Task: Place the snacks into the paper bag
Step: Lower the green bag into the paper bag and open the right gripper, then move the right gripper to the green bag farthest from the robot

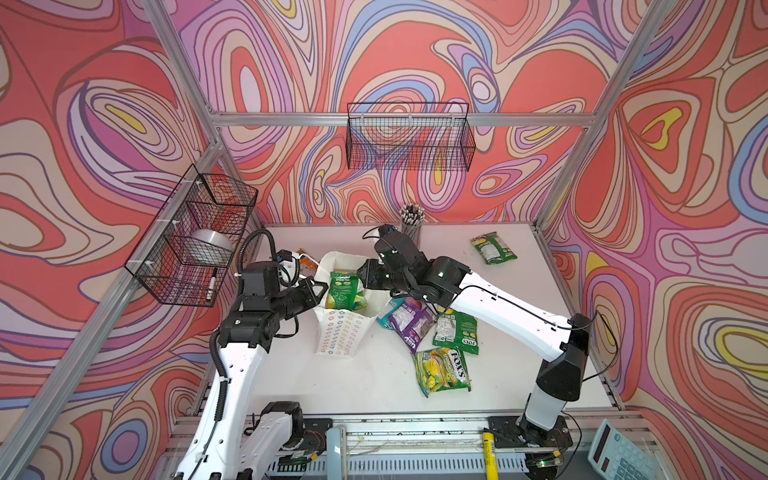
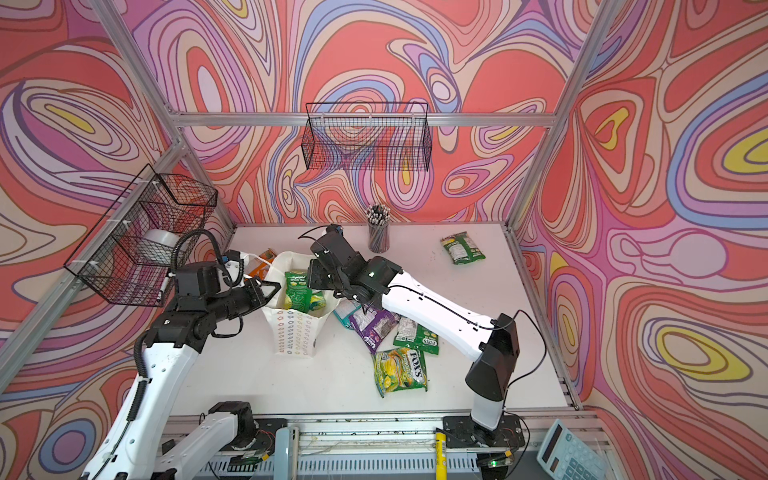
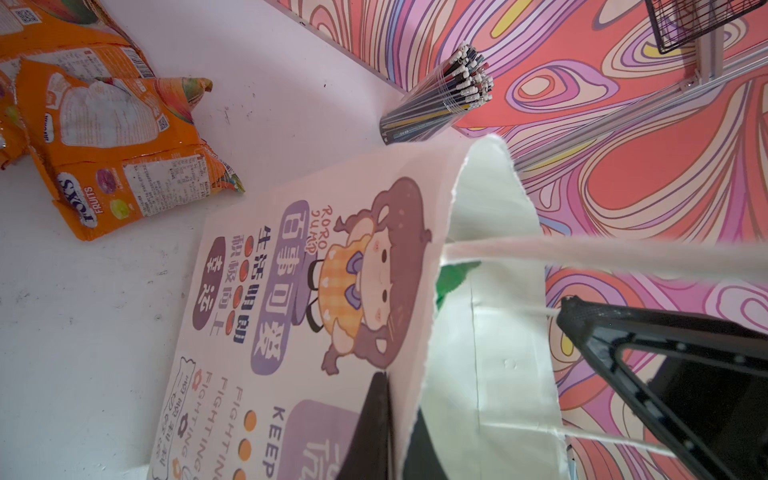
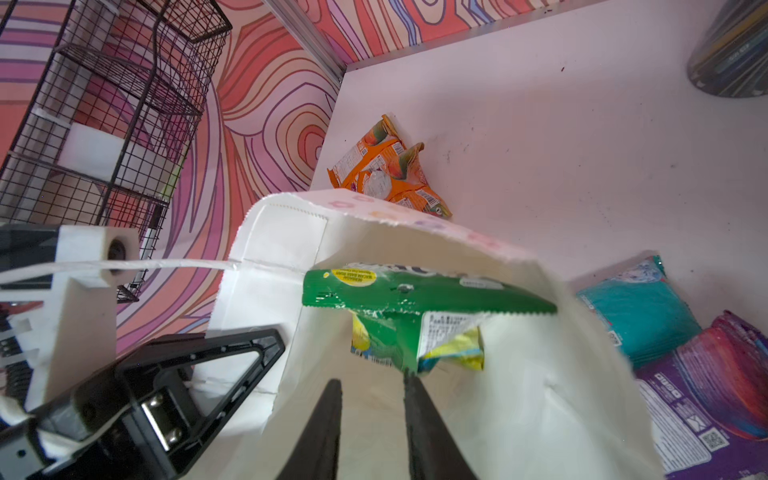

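Swirls of red, pink, lilac and yellow cover the walls (image 1: 415,50) on three sides of a white desk (image 1: 365,390) framed by aluminium rails. One wire basket (image 1: 195,241) hangs on the left wall and a longer basket (image 1: 409,137) hangs on the back wall. Nearest the desk's left edge, the left gripper (image 1: 319,291) is clamped on the rim of the paper bag (image 1: 340,332). The bag stands open left of the desk's middle, with a green pouch (image 1: 343,289) upright in its mouth. The right gripper (image 1: 368,277) hangs over the bag's opposite rim. Just right of the bag lie a teal pouch (image 1: 388,311), a purple pouch (image 1: 411,326) touching it, a dark green pouch (image 1: 455,332) and, nearer the front edge, a yellow-fruit pouch (image 1: 442,370). A pencil cup (image 1: 411,227) stands at the back edge, and a far green pouch (image 1: 494,248) lies toward the back right corner. A calculator (image 1: 619,453) sits beyond the front right corner. Only the left wrist view shows the bag's cartoon-girl face (image 3: 332,291), and it shows the orange pouches (image 3: 116,137) larger — both top views give a mere sliver of them behind the bag. Only the right wrist view settles the right hand: its fingers (image 4: 328,415) are parted and hold nothing — the green pouch (image 4: 415,299) sits just ahead of them inside the bag.
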